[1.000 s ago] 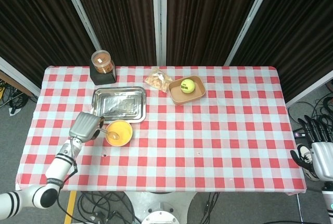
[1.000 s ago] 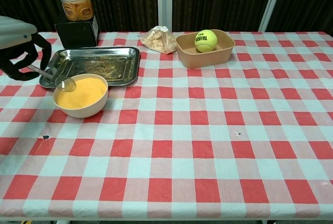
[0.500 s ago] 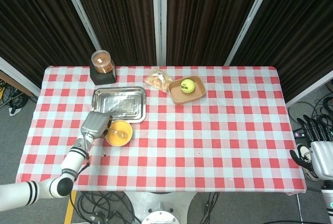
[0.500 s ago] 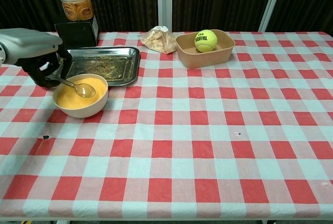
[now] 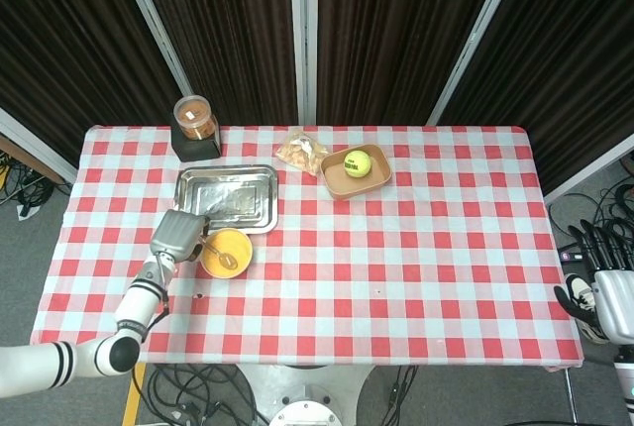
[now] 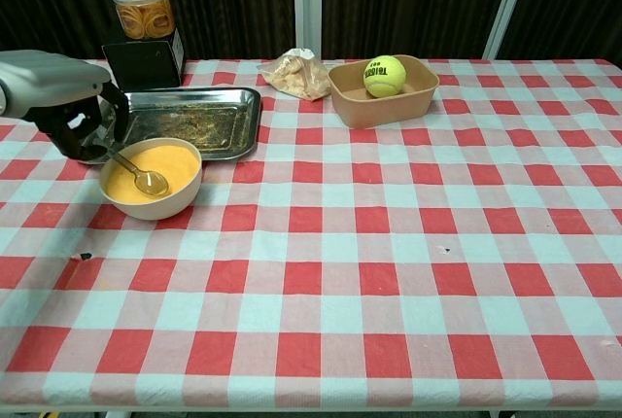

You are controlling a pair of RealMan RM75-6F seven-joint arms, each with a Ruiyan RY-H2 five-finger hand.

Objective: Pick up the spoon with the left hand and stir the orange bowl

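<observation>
The orange bowl point(image 6: 152, 180) point(image 5: 227, 252) sits on the checked cloth just in front of the metal tray, at the table's left side. My left hand point(image 6: 60, 104) point(image 5: 176, 237) hovers at the bowl's left rim and grips the handle of a clear plastic spoon point(image 6: 139, 172) point(image 5: 220, 256). The spoon slants down to the right, its bowl end resting inside the orange bowl near the front. My right hand point(image 5: 606, 292) hangs off the table's right edge, fingers spread, holding nothing; the chest view does not show it.
A metal tray point(image 6: 194, 121) lies right behind the bowl. A jar of snacks on a black stand point(image 6: 144, 33) is at the back left. A bag of snacks point(image 6: 294, 73) and a brown box point(image 6: 379, 97) holding a tennis ball point(image 6: 385, 75) stand at the back centre.
My left hand moved right to the bowl, lowering the spoon into the bowl; in the last half second the spoon's tip swept toward the bowl's front.
</observation>
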